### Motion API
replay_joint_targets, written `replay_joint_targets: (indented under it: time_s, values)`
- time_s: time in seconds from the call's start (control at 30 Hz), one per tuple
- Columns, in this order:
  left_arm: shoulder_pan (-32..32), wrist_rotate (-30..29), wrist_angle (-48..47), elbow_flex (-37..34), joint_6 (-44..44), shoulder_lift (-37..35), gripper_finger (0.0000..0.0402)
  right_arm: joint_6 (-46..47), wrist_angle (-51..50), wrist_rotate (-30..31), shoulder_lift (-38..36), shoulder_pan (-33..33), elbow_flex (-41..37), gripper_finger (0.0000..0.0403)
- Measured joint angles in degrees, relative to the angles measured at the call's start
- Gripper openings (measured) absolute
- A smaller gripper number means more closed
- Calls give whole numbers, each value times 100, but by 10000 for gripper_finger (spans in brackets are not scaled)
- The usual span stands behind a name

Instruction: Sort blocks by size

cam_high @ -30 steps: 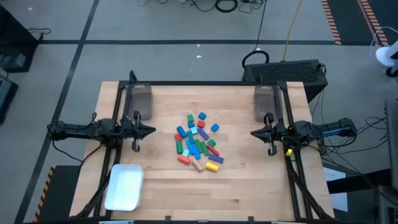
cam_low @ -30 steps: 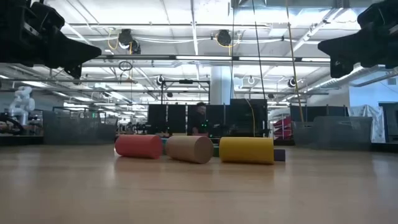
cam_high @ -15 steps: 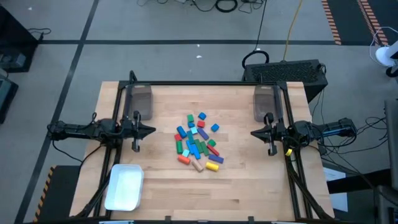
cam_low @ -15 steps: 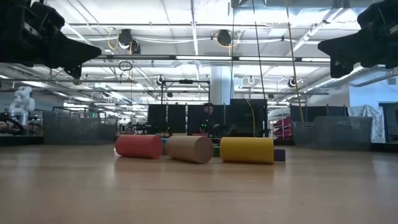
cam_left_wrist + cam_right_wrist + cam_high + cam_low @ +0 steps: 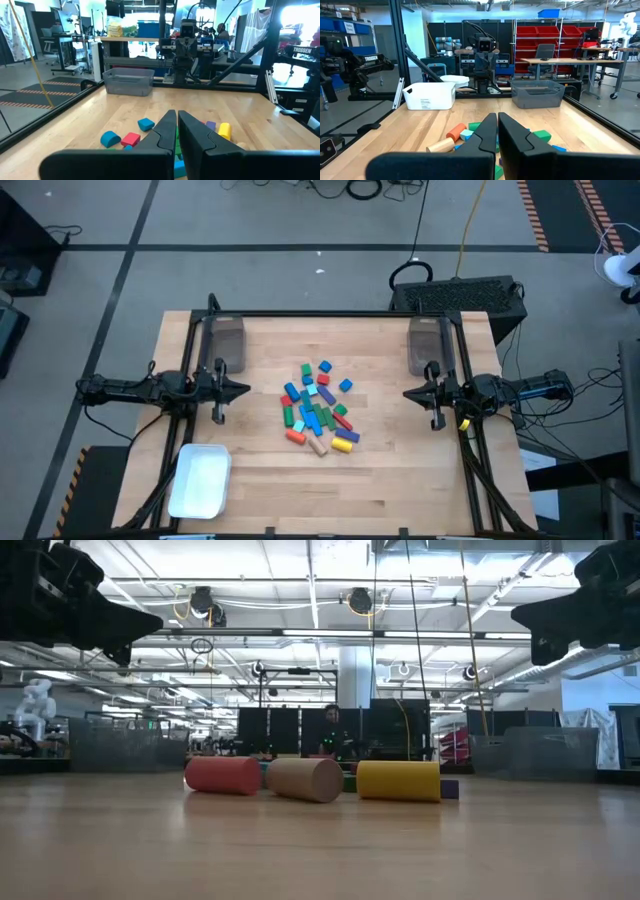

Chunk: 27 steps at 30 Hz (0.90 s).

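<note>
High view: blocks [image 5: 318, 408] heaped mid-desk [image 5: 400, 480], between left gripper [image 5: 243, 390] and right gripper [image 5: 408, 393] — both closed, empty. Low view: red, tan, yellow cylinders lying in front. Left wrist view: "TROSSEN" legible (far arm). Right wrist view: white bin [image 5: 429, 95], label unreadable.

Plenty of bare table [image 5: 400, 480] all around the blocks [image 5: 318, 408] clustered mid-table, only stuff in the way is two gray bins [image 5: 224, 338] at the far corners and a white tray [image 5: 200, 480] near-left.
</note>
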Motion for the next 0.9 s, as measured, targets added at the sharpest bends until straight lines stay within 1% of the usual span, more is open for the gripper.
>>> replay_joint_targets:
  time_s: [0.53, 0.77, 0.9]
  values:
    - [0, -1, 2, 1, 2, 0, 23, -2, 7, -2, -1, 0, 0, 0]
    - [-2, -39, 2, 1, 0, 0, 23, -350, 395, 15, 0, 0, 1, 0]
    - [-2, -37, 2, 1, -9, 0, 23, -434, 379, 138, 2, 0, 0, 0]
